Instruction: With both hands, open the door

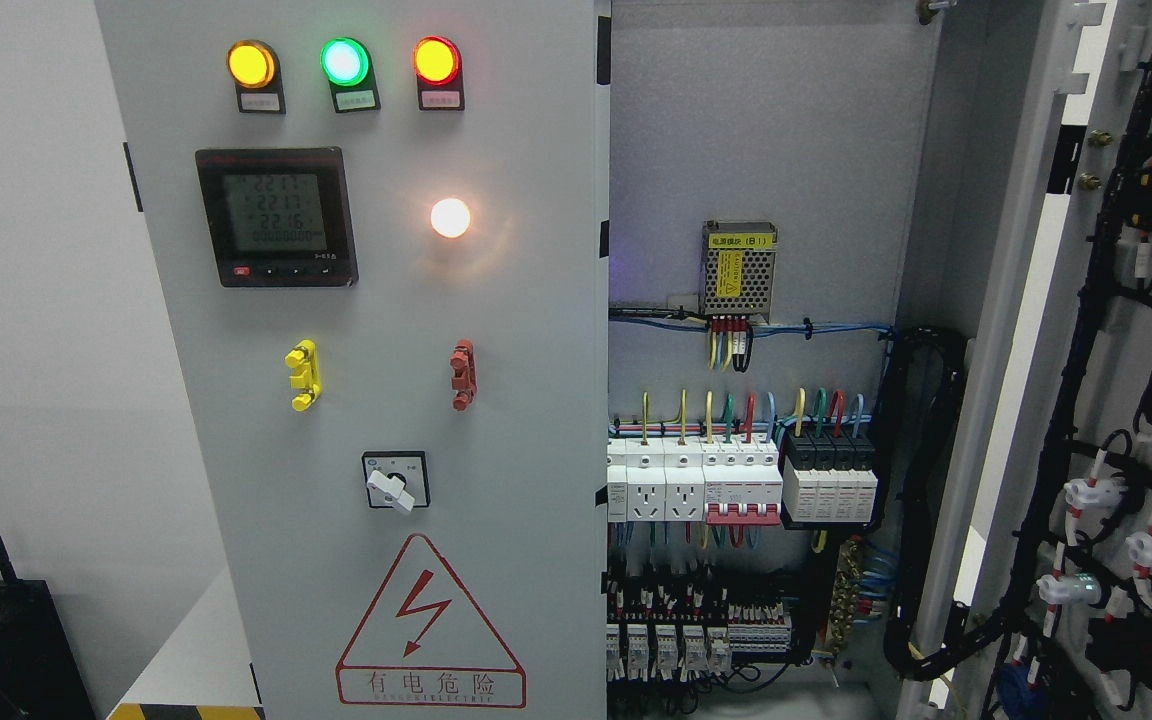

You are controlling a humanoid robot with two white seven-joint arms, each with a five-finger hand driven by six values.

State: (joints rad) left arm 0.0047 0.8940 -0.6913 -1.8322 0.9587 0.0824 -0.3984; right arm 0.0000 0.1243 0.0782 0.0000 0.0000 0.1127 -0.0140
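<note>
A grey electrical cabinet fills the head view. Its left door (376, 420) stands closed, carrying three lit indicator lamps (344, 62), a digital meter (276, 217), a white lamp (450, 217), yellow (302, 375) and red (462, 375) handles, a rotary switch (395, 482) and a red lightning warning triangle (430, 625). The right door (1126, 400) is swung wide open at the picture's right, its inner face covered in black wiring. The opened interior (766, 200) shows breakers (741, 485) and a power supply (738, 270). Neither robot hand is visible.
A white wall (26, 300) lies left of the cabinet. At the lower left stand a black box with an antenna (6, 630) and a white surface with a yellow-black striped edge (186, 690). Black cable bundles (921, 500) run down the cabinet's right inner side.
</note>
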